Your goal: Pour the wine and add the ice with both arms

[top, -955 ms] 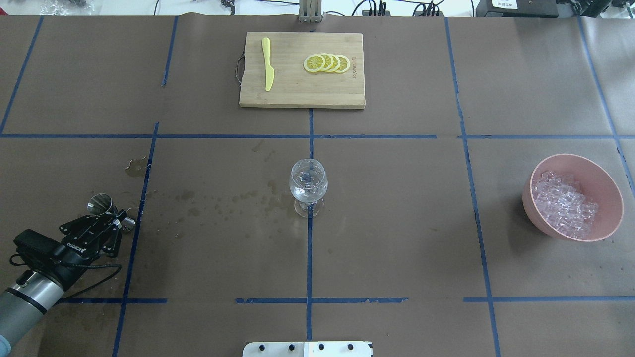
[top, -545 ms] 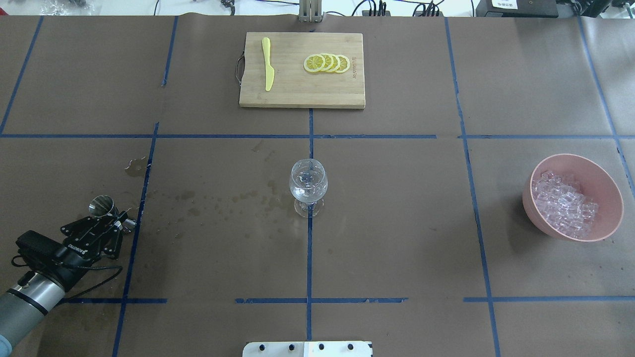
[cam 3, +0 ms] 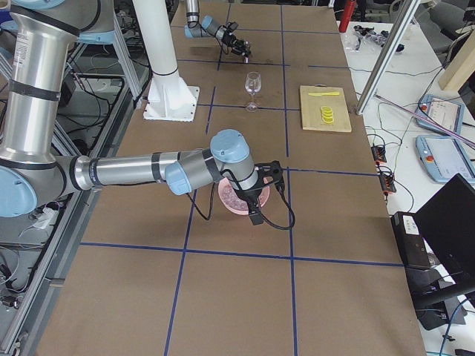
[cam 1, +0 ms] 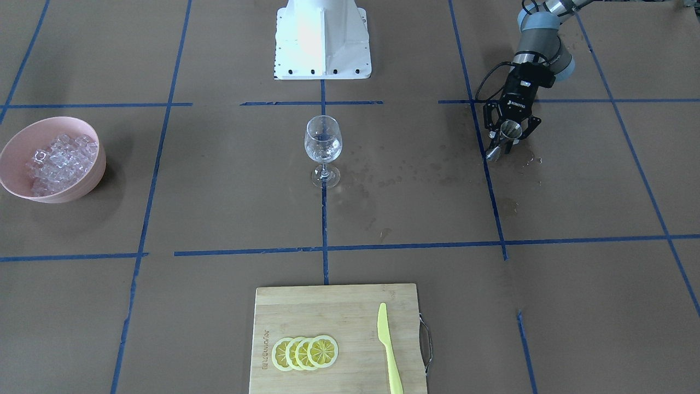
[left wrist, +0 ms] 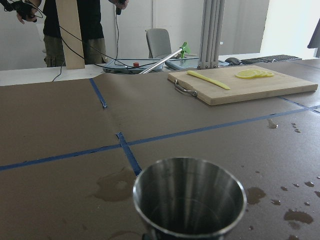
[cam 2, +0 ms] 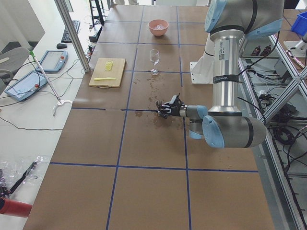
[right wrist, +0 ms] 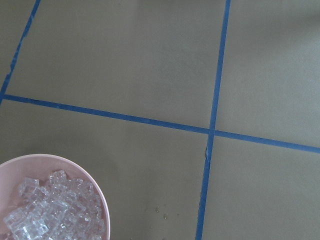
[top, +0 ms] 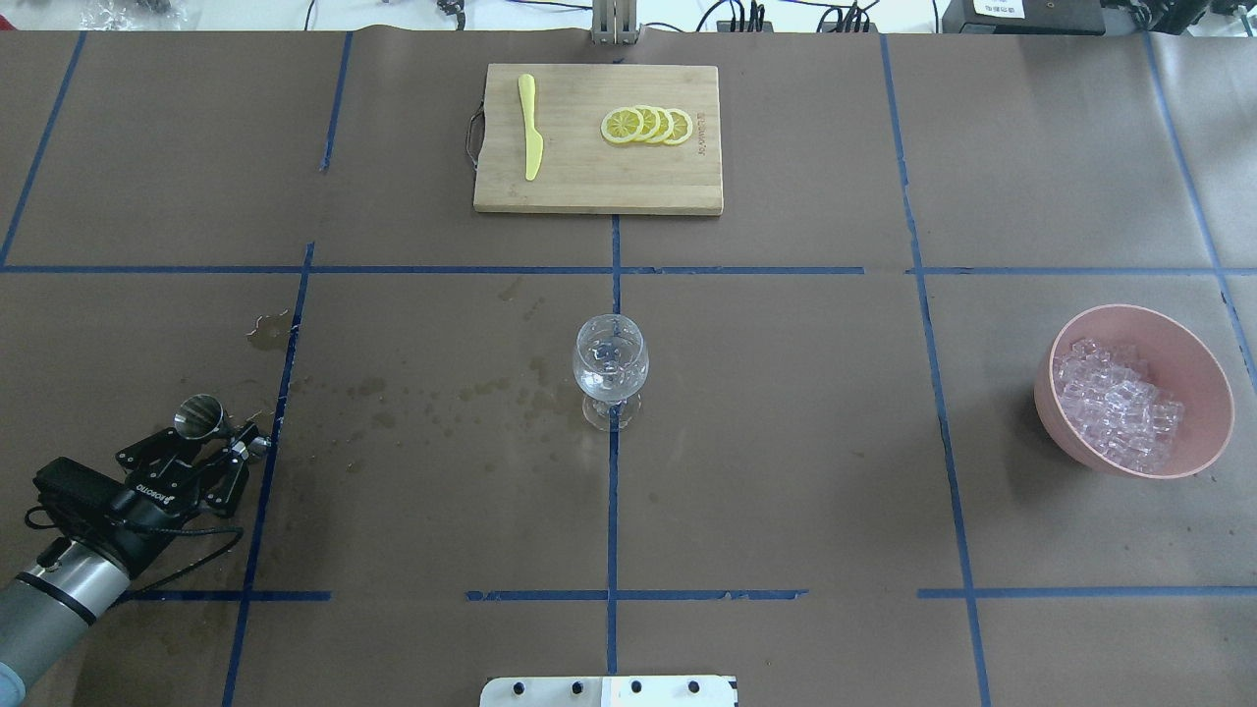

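Observation:
My left gripper (top: 228, 439) is opening around a steel jigger (top: 198, 413) that stands on the table's near left; both also show in the front view, gripper (cam 1: 506, 141) and jigger (cam 1: 511, 129). In the left wrist view the jigger's cup (left wrist: 189, 197) faces up and no liquid shows in it. A wine glass (top: 610, 368) stands at the table's middle with a little clear wine (cam 1: 322, 148). The ice (top: 1115, 405) fills a pink bowl (top: 1206, 378) at the right. My right gripper (cam 3: 261, 189) hangs high near the bowl; it is open.
A wooden cutting board (top: 589, 182) at the far middle carries lemon slices (top: 648, 126) and a yellow knife (top: 530, 128). Wet spots (top: 432, 398) lie between the jigger and the glass. The white pedestal (cam 1: 322, 38) stands at the robot's side.
My left gripper has opened a little with the jigger still in it. The glass and the bowl have not moved.

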Action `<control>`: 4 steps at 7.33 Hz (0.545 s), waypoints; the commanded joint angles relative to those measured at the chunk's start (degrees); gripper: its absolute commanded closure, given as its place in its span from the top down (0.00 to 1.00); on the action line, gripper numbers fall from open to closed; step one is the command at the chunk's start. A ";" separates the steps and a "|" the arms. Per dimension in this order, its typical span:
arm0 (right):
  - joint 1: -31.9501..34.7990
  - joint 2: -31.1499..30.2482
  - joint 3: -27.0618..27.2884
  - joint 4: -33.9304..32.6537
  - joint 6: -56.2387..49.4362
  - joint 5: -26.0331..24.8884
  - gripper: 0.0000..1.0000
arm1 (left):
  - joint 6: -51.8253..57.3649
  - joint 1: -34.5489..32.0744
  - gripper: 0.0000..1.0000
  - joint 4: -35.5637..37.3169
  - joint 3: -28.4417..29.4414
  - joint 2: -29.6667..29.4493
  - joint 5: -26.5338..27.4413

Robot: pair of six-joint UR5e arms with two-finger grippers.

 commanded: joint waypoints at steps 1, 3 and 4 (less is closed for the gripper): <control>0.00 0.00 0.09 0.00 0.08 0.00 1.00 | 0.02 0.00 0.77 -0.17 -0.14 0.03 0.27; 0.00 0.00 0.17 0.00 0.08 0.00 1.00 | 0.02 0.00 0.99 -0.96 -0.31 0.12 5.09; 0.00 0.00 0.09 0.00 0.08 0.00 1.00 | 0.02 0.00 0.99 -1.05 -0.75 0.12 7.55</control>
